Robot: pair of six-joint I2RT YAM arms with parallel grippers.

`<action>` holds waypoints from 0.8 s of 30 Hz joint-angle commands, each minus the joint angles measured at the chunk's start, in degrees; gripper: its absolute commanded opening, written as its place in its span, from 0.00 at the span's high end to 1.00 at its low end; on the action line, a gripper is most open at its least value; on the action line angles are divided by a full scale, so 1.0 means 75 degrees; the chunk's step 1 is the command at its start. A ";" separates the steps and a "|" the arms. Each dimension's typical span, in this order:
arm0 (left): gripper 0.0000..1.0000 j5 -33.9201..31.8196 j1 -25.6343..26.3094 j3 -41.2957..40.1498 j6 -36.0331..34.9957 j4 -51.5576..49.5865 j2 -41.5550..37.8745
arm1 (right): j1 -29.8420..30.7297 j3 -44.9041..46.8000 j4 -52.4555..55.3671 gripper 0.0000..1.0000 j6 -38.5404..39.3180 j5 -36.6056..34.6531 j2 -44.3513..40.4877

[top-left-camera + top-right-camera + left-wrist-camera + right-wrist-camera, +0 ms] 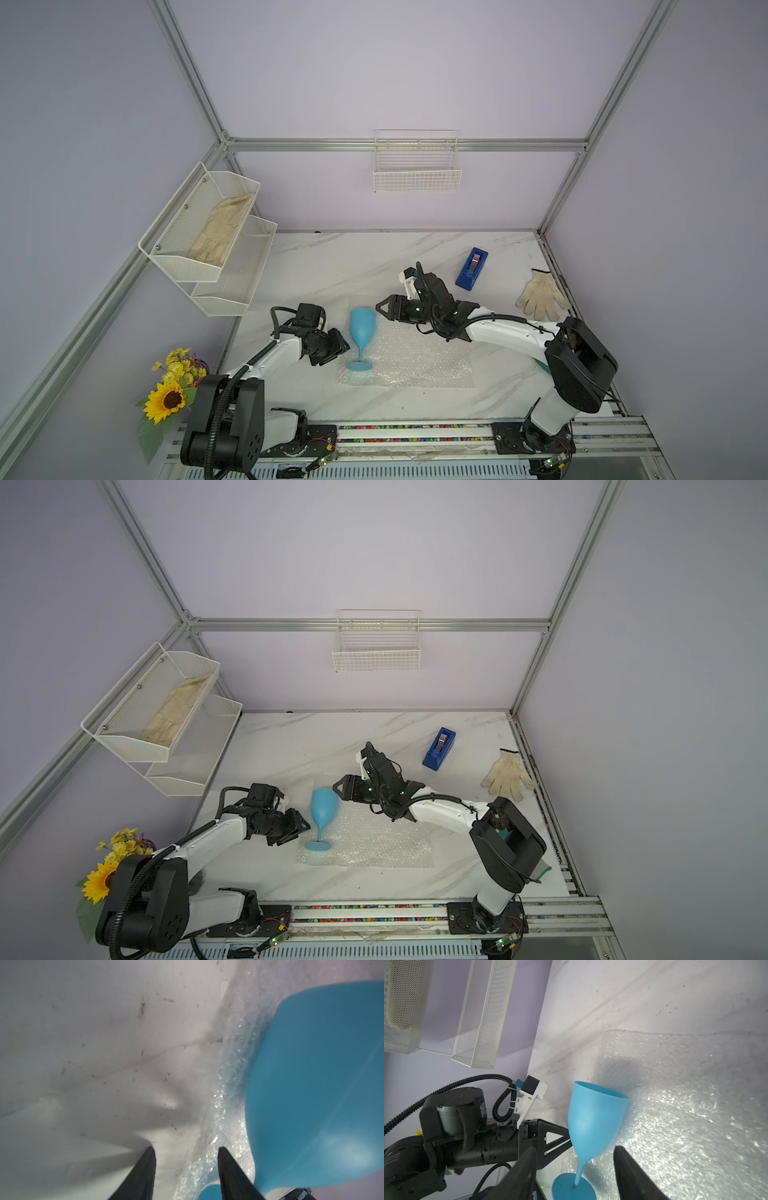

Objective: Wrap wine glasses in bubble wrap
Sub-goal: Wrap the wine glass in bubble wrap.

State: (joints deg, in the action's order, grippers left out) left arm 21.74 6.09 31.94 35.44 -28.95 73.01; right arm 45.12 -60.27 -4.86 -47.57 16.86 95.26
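The wine glass, a light blue goblet (361, 328) (323, 808), stands upright on the left end of the bubble wrap (415, 357) (374, 837), which lies flat on the marble table. My left gripper (344, 344) (303, 827) is low beside the stem, on the goblet's left. Its jaws are open over the sheet's edge (232, 1064), holding nothing, with the bowl (322, 1084) just off to one side of the gripper (185, 1148). My right gripper (379, 308) (336, 787) is by the rim on the right. It (575, 1148) is open, and the goblet (596, 1118) stands ahead of the tips.
A dark blue tape dispenser (471, 269) and a cream glove (540, 295) lie at the back right of the table (332, 266). A mesh wall shelf (208, 237) holding another glove hangs on the left. A wire basket (417, 166) hangs on the back wall. Sunflowers (170, 395) stand at front left.
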 commanded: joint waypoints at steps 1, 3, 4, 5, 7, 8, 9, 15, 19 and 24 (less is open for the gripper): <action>0.60 0.0249 0.0038 -0.0308 0.0009 0.0579 -0.0014 | 0.0041 -0.0194 0.0043 0.41 -0.0088 0.0135 0.0154; 0.63 0.0495 0.0044 -0.0386 -0.0043 0.0832 0.0037 | 0.0034 -0.0182 -0.0068 0.44 -0.0163 0.0193 0.0177; 0.66 0.0686 0.0045 -0.0451 -0.0040 0.0992 0.0067 | 0.0041 -0.0137 -0.0166 0.45 -0.0198 0.0231 0.0183; 0.68 0.0739 0.0044 -0.0484 -0.0029 0.1062 0.0073 | 0.0037 -0.0111 -0.0236 0.46 -0.0231 0.0247 0.0179; 0.74 0.0856 0.0044 -0.0585 -0.0059 0.1227 0.0050 | 0.0031 -0.0014 -0.0355 0.47 -0.0294 0.0226 0.0177; 0.77 0.0884 0.0037 -0.0598 -0.0058 0.1245 0.0025 | 0.0040 0.0021 -0.0418 0.47 -0.0322 0.0233 0.0194; 0.79 0.0918 0.0053 -0.0626 -0.0067 0.1278 -0.0046 | 0.0036 0.0074 -0.0489 0.47 -0.0340 0.0236 0.0209; 0.91 0.1099 0.0114 -0.0650 -0.0013 0.1349 -0.0733 | 0.0051 0.0294 -0.0933 0.47 -0.0613 0.0451 0.0430; 0.92 0.1327 0.0166 -0.0651 -0.0004 0.1432 -0.0990 | 0.0075 0.0397 -0.1179 0.47 -0.0677 0.0563 0.0481; 0.93 0.1542 0.0402 -0.0519 0.0152 0.1437 -0.1050 | 0.0077 0.0559 -0.1229 0.45 -0.0645 0.0514 0.0469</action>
State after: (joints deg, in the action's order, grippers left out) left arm 30.55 8.08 28.58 35.57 -19.75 66.19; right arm 45.28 -57.06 -11.25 -51.40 20.49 98.89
